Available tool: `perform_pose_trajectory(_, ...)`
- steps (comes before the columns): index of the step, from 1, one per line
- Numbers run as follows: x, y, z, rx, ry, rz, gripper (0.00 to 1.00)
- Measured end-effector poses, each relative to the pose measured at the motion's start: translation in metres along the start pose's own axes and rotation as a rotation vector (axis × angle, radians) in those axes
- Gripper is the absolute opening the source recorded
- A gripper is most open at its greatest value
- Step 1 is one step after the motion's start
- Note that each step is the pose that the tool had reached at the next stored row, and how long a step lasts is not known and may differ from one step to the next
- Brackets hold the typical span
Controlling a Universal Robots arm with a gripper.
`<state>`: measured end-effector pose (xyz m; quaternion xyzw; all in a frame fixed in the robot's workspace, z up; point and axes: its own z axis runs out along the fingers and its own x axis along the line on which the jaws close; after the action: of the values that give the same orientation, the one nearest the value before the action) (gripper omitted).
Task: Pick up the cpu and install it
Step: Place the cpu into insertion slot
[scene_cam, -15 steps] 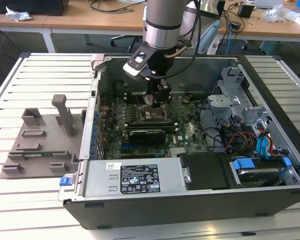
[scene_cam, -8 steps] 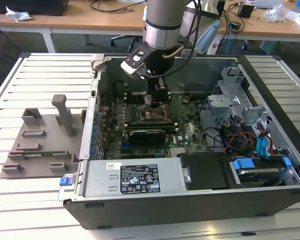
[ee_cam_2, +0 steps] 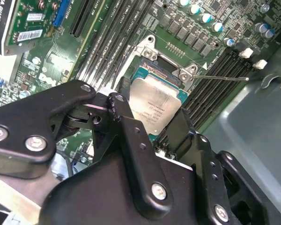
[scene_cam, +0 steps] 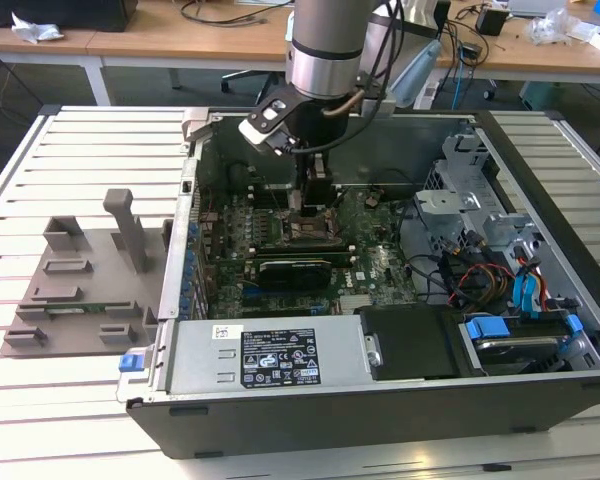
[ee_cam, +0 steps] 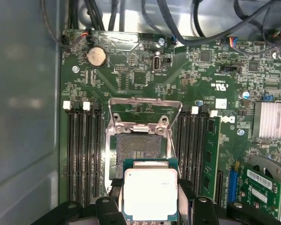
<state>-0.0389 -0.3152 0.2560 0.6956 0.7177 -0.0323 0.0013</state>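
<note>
Jaws stand narrow, pressed against two opposite edges of the cpu point(ee_cam: 151, 194), so the gripper point(ee_cam: 151, 206) holds the chip flat with its silvery lid up, as both wrist views show. In the first wrist view the cpu hangs over the edge of the open cpu socket point(ee_cam: 139, 150) nearest the gripper, partly covering it; whether it touches the socket I cannot tell. The socket's metal load plate point(ee_cam: 145, 108) stands raised. Black memory slots point(ee_cam: 82, 154) flank the socket on the green motherboard point(ee_cam: 131, 75), with a coin cell battery point(ee_cam: 96, 56) farther off. In the exterior view the arm reaches down into the open computer case point(scene_cam: 380, 400), and a grey plastic tray point(scene_cam: 80, 290) lies outside the case on the exterior view's left.
</note>
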Motion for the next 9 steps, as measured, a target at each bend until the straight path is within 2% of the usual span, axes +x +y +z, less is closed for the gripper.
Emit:
perform_pose_trajectory(4,0.0,0.0,0.0004,0.0009,0.0008,0.019,0.55)
perform_pose_trajectory(9,0.0001,0.0002,0.0012,0.0007,0.0012,0.02,0.55)
